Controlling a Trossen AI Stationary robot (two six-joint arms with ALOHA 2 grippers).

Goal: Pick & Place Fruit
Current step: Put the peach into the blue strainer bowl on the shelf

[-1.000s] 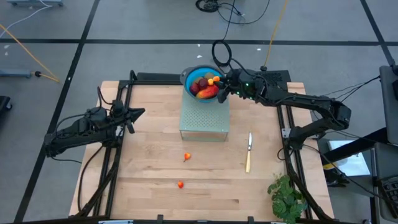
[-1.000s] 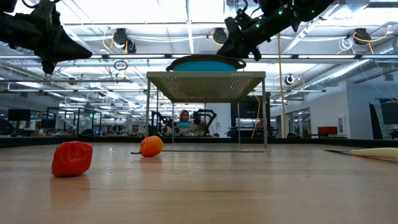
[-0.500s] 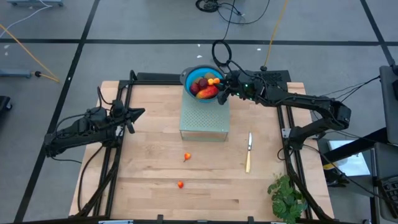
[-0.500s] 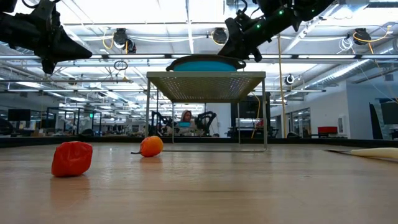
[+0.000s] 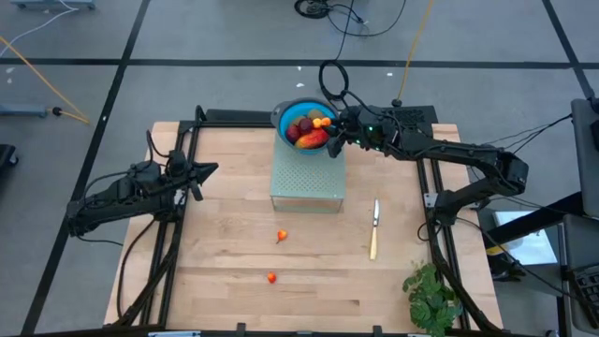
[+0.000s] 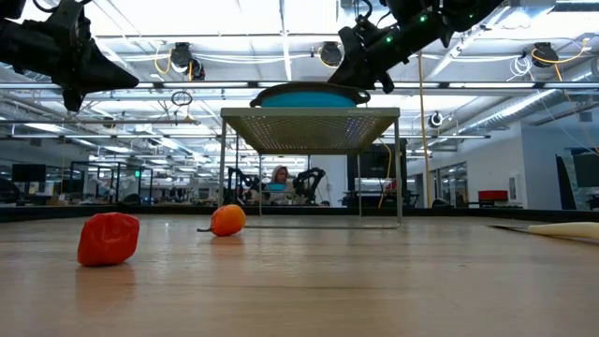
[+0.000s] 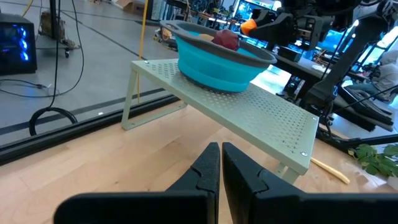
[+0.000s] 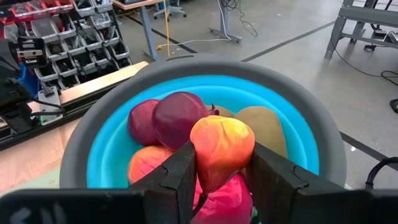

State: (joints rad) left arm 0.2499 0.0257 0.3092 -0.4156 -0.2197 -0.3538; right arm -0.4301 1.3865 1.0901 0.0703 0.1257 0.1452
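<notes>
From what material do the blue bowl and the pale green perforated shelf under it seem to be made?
The blue bowl with its grey rim looks like soft matte silicone or plastic: stepped, collapsible-looking walls, no glare. The pale green perforated shelf looks like painted sheet metal: thin, flat, evenly punched holes, slim bent legs. Neither can be told for certain.
</notes>
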